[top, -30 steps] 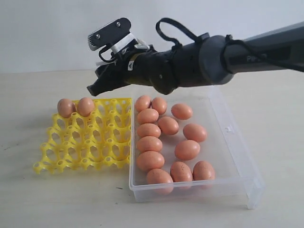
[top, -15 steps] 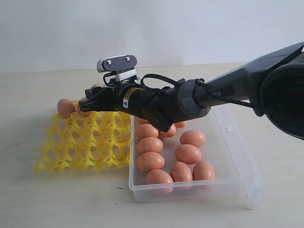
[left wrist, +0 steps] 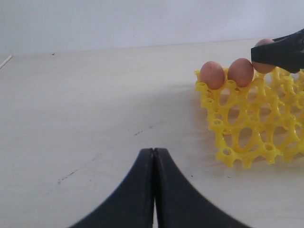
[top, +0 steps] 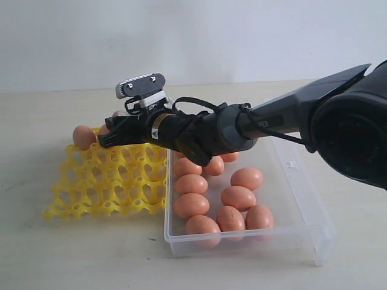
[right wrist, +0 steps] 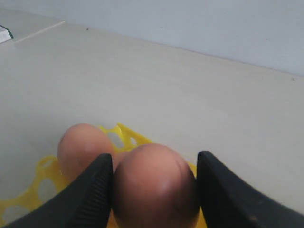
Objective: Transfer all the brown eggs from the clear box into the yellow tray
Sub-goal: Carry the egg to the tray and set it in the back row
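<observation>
Egg in right gripper, over yellow tray

The table is flat and pale, a light sandy colour. Two things sit right on it. One is the yellow tray. It is full of holes, so you can see the table through them. The other is the clear box, which is bigger than the tray and has see-through walls. In the exterior view the tray is on the left and the box is on the right, side by side, so close that I cannot tell if they touch. The table has a few small dark marks — one tiny speck lies just in front of the tray.
</observation>
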